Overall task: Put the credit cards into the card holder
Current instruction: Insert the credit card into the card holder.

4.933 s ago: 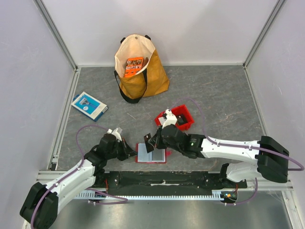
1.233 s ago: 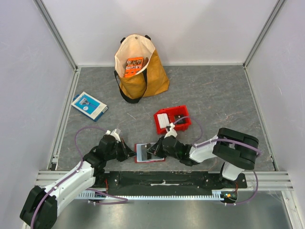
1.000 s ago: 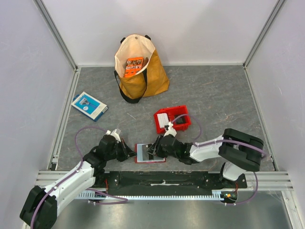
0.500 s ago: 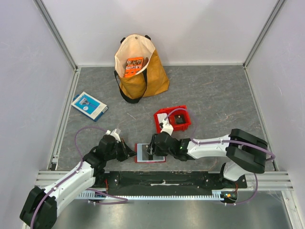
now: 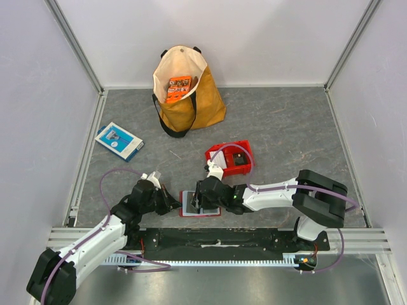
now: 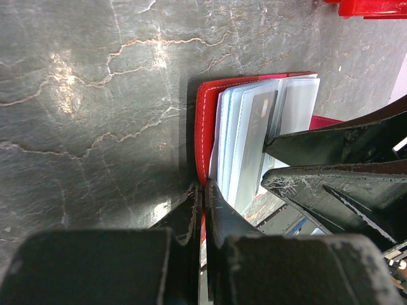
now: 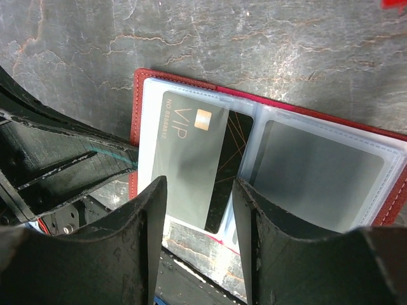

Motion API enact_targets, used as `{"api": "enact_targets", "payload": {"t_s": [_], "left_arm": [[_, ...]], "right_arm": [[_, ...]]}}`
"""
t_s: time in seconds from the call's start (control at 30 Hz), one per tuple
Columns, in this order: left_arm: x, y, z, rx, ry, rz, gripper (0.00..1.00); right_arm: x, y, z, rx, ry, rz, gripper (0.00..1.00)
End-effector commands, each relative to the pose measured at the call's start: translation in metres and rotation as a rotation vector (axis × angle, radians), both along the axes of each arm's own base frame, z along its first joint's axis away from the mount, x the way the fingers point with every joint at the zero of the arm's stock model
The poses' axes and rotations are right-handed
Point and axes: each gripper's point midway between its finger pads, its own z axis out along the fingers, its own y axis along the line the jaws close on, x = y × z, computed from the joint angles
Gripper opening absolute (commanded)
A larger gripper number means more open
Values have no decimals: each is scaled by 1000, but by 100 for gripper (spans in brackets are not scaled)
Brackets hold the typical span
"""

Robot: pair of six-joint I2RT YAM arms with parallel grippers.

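Note:
The red card holder lies open near the table's front edge, clear pockets up. My left gripper is shut on its left red edge, fingertips pinching the cover. A grey credit card marked VIP lies tilted on the left page, with a black strip. I cannot tell whether it is inside a sleeve. My right gripper hovers open over that page, one finger on each side of the grey card, not touching it.
A red bin with a dark item inside stands just behind the right wrist, a purple cable looping over it. A yellow tote bag holding an orange packet is at the back. At the left lies a blue-and-white box.
My right gripper has opened and come down over the card holder's left page, leaving the grey card lying there. The left gripper has kept its hold and place.

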Motion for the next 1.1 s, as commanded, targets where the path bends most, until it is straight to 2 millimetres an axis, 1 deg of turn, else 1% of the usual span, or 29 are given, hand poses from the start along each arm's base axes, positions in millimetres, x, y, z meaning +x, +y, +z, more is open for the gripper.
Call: {"api": "enact_targets", "payload": {"t_s": [0.0, 0.2, 0.5, 0.67, 0.83, 0.93, 1.0, 1.03, 1.07], "left_arm": [[0, -3, 3, -23, -3, 1, 2], [1, -3, 4, -25, -6, -1, 2], [0, -4, 3, -24, -4, -5, 2], [1, -4, 4, -27, -5, -4, 2], [1, -4, 5, -27, -7, -3, 2], [1, -4, 4, -25, -4, -4, 2], [1, -4, 5, -26, -8, -5, 2], [1, -4, 5, -25, -9, -6, 2], [1, -4, 6, -24, -9, -5, 2]], "right_arm": [[0, 16, 15, 44, -30, 39, 51], [3, 20, 24, 64, -56, 43, 47], [7, 25, 31, 86, -90, 62, 45], [3, 32, 34, 114, -88, 86, 43], [3, 33, 39, 133, -98, 93, 42], [6, 29, 38, 114, -108, 78, 42], [11, 20, 43, 73, -139, 65, 44], [16, 15, 50, 54, -169, 51, 45], [21, 10, 64, 48, -205, 42, 48]]}}
